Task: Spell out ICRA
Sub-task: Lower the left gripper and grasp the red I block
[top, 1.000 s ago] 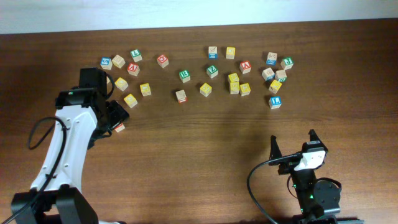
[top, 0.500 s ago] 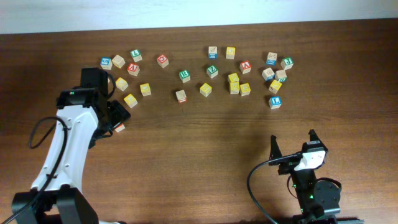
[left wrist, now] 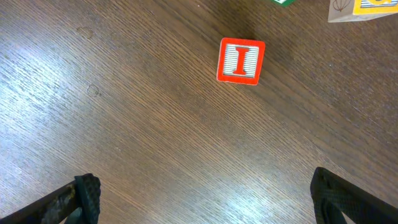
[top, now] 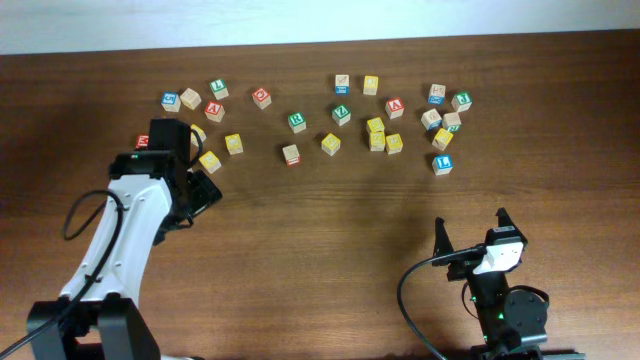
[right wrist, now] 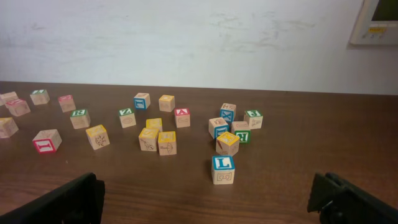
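Observation:
The red I cube lies flat on the brown table, well ahead of my left gripper, which is wide open and empty. In the overhead view the left gripper sits below the left cube cluster. A small red face shows beside the arm; I cannot tell if it is the I. The red A and green R lie in the far scatter. Several yellow cubes lie there; I cannot read a C. My right gripper is open and empty at the front right.
Many other letter cubes are scattered across the far half of the table. A blue L cube is the nearest to the right gripper. A white wall runs behind the far edge.
My left arm has shifted right. The red-and-white cube seen at the gripper's lower tip no longer shows there. A small red face has appeared left of the arm. The right arm is still.

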`<state>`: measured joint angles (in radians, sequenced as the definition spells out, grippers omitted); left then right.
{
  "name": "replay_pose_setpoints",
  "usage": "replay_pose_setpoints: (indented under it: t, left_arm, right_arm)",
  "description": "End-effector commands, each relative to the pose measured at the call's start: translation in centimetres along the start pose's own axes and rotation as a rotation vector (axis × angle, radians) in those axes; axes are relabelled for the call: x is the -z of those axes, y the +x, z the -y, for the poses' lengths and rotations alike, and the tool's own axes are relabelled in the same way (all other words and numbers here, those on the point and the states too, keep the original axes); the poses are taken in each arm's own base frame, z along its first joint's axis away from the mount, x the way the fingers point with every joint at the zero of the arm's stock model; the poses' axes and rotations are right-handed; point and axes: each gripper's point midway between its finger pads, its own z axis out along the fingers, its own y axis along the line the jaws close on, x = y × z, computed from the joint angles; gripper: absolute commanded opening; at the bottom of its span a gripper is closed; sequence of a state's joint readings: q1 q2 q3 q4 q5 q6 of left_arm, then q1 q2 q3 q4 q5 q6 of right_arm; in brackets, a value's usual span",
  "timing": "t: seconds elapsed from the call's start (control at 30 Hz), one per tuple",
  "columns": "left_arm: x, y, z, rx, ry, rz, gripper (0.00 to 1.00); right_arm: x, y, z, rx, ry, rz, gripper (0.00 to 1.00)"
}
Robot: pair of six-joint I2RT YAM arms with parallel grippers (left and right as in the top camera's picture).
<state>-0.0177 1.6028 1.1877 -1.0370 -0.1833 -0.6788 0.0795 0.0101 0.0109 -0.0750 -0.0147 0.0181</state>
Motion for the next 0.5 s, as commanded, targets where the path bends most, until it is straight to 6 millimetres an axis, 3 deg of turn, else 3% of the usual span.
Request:
replay_pose_setpoints:
  t: [0.0,0.17,0.3,0.47]
  left_arm:
    - [-0.4,0.2,0.2,0.015,0.004,-0.005,0.99]
    - [-0.3,0.4,0.5,0.015,0.024,-0.018,0.99]
    - [-0.5,-0.6,1.3,0.025,0.055,0.022,0.99]
    - [-2.7,-1.8,2.7,0.033,0.083,0.060,0.98]
  right_arm:
    - [0.0,0.3,0.0,0.003,0.003,-0.005,0.98]
    - [0.0,0.3,0.0,0.003,0.003,-0.005,0.98]
    - [0.0,0.3,0.0,0.004,0.003,-0.005,0.98]
    - [0.0,0.3,0.0,0.003,0.003,-0.005,0.98]
